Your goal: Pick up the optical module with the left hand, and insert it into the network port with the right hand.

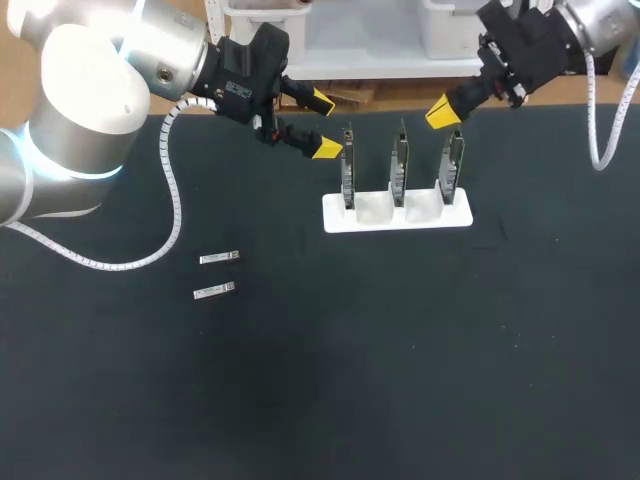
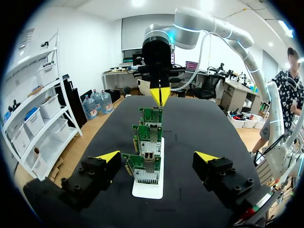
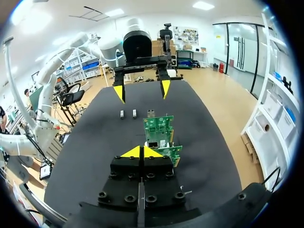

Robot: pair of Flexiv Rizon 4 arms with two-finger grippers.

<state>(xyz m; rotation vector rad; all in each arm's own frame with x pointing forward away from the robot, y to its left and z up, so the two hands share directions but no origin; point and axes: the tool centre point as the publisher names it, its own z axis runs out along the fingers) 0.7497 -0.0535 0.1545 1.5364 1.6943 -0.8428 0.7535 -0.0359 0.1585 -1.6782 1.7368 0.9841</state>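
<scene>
nearer optical module [image 1: 214, 291] is laid flat on the black table [image 1: 400, 380] | second optical module [image 1: 218, 258] is laid just beyond | three network cards [image 1: 400, 170] are held upright in a white holder [image 1: 425, 217] | left gripper [image 1: 325, 125] is spread wide, empty, beside one end card | right gripper [image 1: 443, 112] is pressed tip to tip, empty, by the other end card

Hanging over the black worktop [image 2: 209, 128]: left gripper [image 2: 157, 156], spreading yellow-tipped fingers [image 2: 108, 156] wide apart, clasping nothing. Sitting just ahead, midway between the worktop's side edges: white stand [image 2: 148, 191], carrying three green network cards upright in one row, nearest [image 2: 141, 164], middle [image 2: 147, 134], farthest [image 2: 151, 115]; nearest presenting its metal port cage [image 2: 145, 176] toward the fingers. Hanging beyond the farthest card, toward the worktop's far edge: right gripper [image 2: 160, 96], pressing yellow tips together, pointing down.
</scene>
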